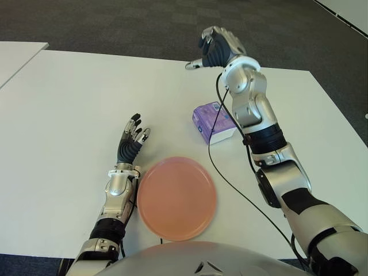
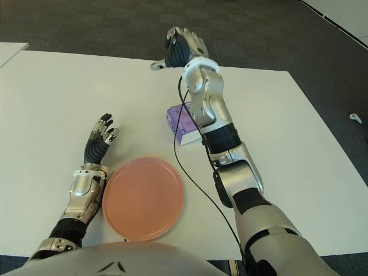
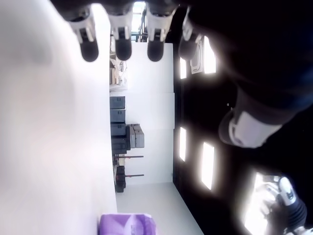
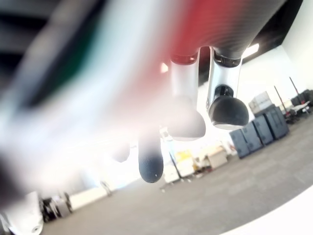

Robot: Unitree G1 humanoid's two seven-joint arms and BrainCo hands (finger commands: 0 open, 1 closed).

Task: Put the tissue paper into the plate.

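Left eye view: tissue pack (image 1: 213,122) right of centre, flat on the white table (image 1: 63,115), purple wrapper up, partly hidden behind the right forearm. Not yet gripped by anything. Just below and left of it, apart from it, pink plate (image 1: 176,197) at lower centre, bare, near the table's front edge — likely set close so the transfer stays short. Right hand (image 1: 217,49) at upper centre, raised beyond the pack near the table's far edge, fingers loosely curled and holding nothing; thumb poking toward frame left. Probably lifted clear to come down on the pack from above, though only a guess. Left hand (image 1: 131,142) left of the plate, fingers straight and spread, nothing in them; contact with the table not clear. Idle, apparently kept aside so the plate stays reachable.
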